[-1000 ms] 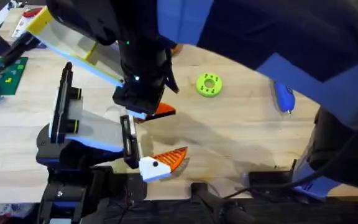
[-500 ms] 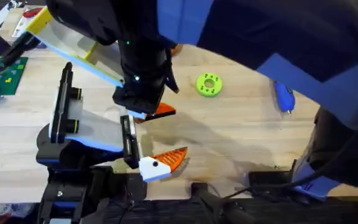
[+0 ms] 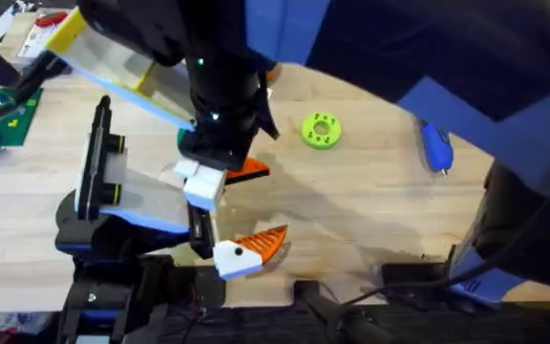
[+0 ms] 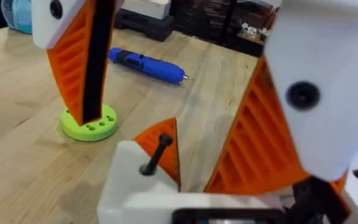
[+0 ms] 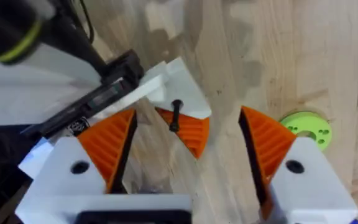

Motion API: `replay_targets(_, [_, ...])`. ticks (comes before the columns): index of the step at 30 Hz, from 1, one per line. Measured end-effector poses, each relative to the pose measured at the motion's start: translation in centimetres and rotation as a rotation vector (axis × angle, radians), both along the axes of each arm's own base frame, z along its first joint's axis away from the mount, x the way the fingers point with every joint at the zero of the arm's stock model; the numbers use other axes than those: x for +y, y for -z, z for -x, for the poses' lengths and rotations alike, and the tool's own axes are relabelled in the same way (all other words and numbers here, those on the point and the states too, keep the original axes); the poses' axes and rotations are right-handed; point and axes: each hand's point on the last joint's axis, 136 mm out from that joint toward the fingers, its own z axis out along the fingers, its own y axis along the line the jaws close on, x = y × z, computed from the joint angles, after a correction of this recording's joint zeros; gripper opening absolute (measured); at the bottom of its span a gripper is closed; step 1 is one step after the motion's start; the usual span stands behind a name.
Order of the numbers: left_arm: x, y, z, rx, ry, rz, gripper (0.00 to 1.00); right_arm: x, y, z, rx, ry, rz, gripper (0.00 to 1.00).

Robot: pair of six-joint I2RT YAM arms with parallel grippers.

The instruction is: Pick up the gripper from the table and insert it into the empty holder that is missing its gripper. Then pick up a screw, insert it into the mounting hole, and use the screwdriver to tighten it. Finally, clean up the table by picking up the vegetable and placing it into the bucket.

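The gripper [image 3: 204,182], a white base with an orange ribbed finger, sits against the holder's black end-plate [image 3: 197,227]. A black screw [image 5: 176,115] sticks up, tilted, from its white base [image 4: 156,155]. My right gripper [image 5: 186,114] hangs open straight above it, fingers pointing down on either side of the screw [image 4: 151,152], touching nothing. In the overhead view its dark wrist [image 3: 218,134] covers part of the piece. My left arm [image 3: 113,277] lies low behind the holder. The blue screwdriver [image 3: 435,148] lies at the right. The vegetable is out of view.
A second, matching finger [image 3: 248,250] is mounted on the holder's near end. A yellow-green ring [image 3: 321,131] lies between the holder and the screwdriver. A taller black plate with yellow rings [image 3: 98,158] stands at the left. A green board [image 3: 3,115] sits at the far left edge.
The right wrist has shifted slightly up and back, and its own white finger mount now covers part of the end-plate. The orange finger, ring and screwdriver have not moved.
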Motion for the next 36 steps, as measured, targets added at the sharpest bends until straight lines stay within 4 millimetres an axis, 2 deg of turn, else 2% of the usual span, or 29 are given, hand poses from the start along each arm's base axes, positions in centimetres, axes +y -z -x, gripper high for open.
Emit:
replay_targets(3, [0.0, 0.0, 0.0, 0.0, -0.002, 0.0, 0.989, 0.0, 0.0, -0.2, -0.001, 0.006, -0.002, 0.995])
replay_targets(19, [0.1, 0.0, -0.2, -0.002, -0.013, -0.001, 0.989, 0.1, -0.1, -1.3, -0.013, 0.032, -0.025, 0.996])
replay_targets(30, [0.1, 0.0, -0.2, -0.002, -0.013, -0.002, 0.989, 0.0, -0.2, -1.3, -0.011, 0.036, -0.023, 0.996])
replay_targets(36, [0.1, 0.0, -0.2, -0.002, -0.012, -0.001, 0.989, -0.2, -2.1, -1.0, -0.031, 0.042, -0.075, 0.995])
